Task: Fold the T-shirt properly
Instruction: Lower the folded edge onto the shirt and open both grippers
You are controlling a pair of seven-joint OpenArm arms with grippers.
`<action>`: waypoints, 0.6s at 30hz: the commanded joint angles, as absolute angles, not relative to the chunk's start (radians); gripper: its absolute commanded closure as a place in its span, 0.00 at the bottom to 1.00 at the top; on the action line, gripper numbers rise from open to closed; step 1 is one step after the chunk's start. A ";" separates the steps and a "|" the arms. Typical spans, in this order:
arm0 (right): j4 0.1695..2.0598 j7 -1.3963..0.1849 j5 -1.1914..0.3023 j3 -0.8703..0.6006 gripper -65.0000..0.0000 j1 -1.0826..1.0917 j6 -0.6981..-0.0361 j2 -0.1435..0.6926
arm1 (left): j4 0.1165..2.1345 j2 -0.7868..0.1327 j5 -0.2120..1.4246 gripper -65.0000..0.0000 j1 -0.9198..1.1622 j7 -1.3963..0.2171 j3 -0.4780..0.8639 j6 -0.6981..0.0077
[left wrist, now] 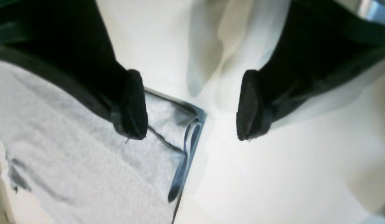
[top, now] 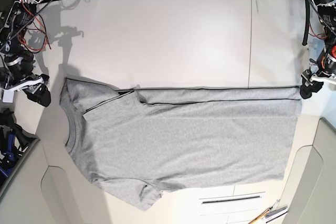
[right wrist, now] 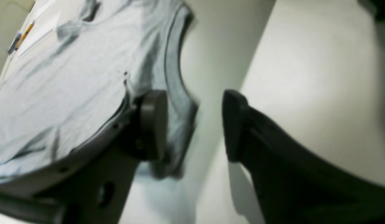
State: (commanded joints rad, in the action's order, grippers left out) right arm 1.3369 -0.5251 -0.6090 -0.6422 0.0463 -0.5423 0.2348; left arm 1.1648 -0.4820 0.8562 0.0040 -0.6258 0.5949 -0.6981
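The light grey T-shirt (top: 184, 135) lies flat on the white table (top: 157, 35), plain side up, neck to the left, hem to the right. Its far part is folded over along a straight edge. My left gripper (top: 307, 89) is open at the shirt's far right corner. In the left wrist view (left wrist: 192, 124) one finger (left wrist: 133, 105) is over the shirt (left wrist: 71, 155) and the other is over bare table. My right gripper (top: 41, 94) is open beside the shoulder near the collar. In the right wrist view (right wrist: 194, 127) it is empty, with the ribbed neck (right wrist: 175, 77) by one finger.
A pencil and a pen (top: 268, 214) lie at the front right edge. A seam (top: 250, 40) crosses the table at the back right. Cables and arm bases stand at both back corners. White panels sit along the front edge.
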 joint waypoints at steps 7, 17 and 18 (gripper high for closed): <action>1.333 -0.523 -0.629 -0.642 0.44 -0.009 -0.542 0.224 | 1.164 -0.431 0.845 0.27 0.015 -0.624 0.594 -0.698; 1.318 -0.505 -0.644 -0.609 0.44 -0.007 -0.543 0.153 | 1.164 -0.377 0.792 0.27 0.014 -0.573 0.585 -0.698; 1.318 -0.504 -0.643 -0.597 0.44 -0.006 -0.542 0.148 | 1.164 -0.377 0.791 0.27 0.014 -0.564 0.579 -0.698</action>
